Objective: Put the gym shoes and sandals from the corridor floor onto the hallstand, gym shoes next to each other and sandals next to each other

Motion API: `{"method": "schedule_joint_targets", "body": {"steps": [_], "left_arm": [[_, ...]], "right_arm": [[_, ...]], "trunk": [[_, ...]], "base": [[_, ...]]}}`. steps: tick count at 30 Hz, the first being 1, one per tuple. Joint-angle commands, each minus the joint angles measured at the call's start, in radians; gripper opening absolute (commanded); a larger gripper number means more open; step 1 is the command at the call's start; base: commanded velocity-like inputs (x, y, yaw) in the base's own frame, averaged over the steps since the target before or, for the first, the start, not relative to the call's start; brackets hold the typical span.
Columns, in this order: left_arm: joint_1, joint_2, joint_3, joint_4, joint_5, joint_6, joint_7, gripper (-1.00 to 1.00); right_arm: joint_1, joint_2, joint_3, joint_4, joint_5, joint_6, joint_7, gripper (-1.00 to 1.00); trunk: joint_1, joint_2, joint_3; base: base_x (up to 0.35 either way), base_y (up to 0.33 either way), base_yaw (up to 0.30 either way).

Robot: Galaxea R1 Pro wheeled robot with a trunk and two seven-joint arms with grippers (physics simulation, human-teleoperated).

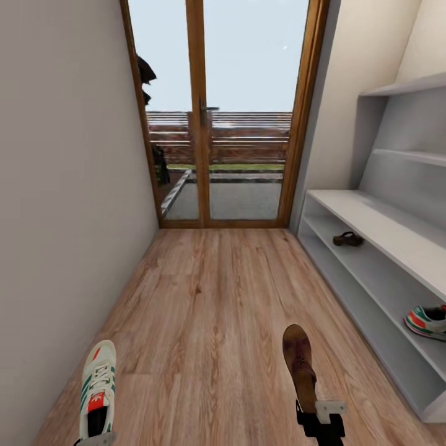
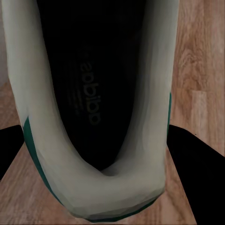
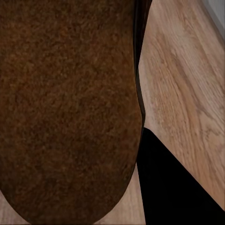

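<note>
Two shoes are carried, heels at the jaws, long axes pointing toward the door: the left gripper (image 1: 97, 438) pinches a gym shoe (image 1: 98, 389), the right gripper (image 1: 322, 416) a sandal (image 1: 300, 365). The hallstand (image 1: 396, 232) lies to the right, nearer the right arm; its lower shelves already hold the other sandal (image 1: 347, 239) toward the far end and the other gym shoe (image 1: 427, 321) toward the near end.

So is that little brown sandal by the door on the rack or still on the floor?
On the rack. The brown sandal sits inside a low open shelf of the hallstand, raised above the wood floor.
</note>
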Motion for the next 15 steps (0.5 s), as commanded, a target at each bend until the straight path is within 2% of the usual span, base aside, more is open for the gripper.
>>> {"method": "schedule_joint_targets", "body": {"steps": [1, 15], "left_arm": [[-0.001, -0.001, 0.007, 0.001, -0.009, -0.004, -0.003, -1.0], [-0.001, -0.001, 0.007, 0.001, -0.009, -0.004, -0.003, -1.0]], "right_arm": [[-0.001, 0.001, -0.008, 0.001, 0.008, -0.003, 0.0, -1.0], [-0.001, 0.001, -0.008, 0.001, 0.008, -0.003, 0.001, -1.0]], "trunk": [[0.0, 0.0, -0.001], [0.0, 0.0, -0.001]], "base": [[0.337, 0.0, 0.0], [0.336, 0.0, -0.016]]}}
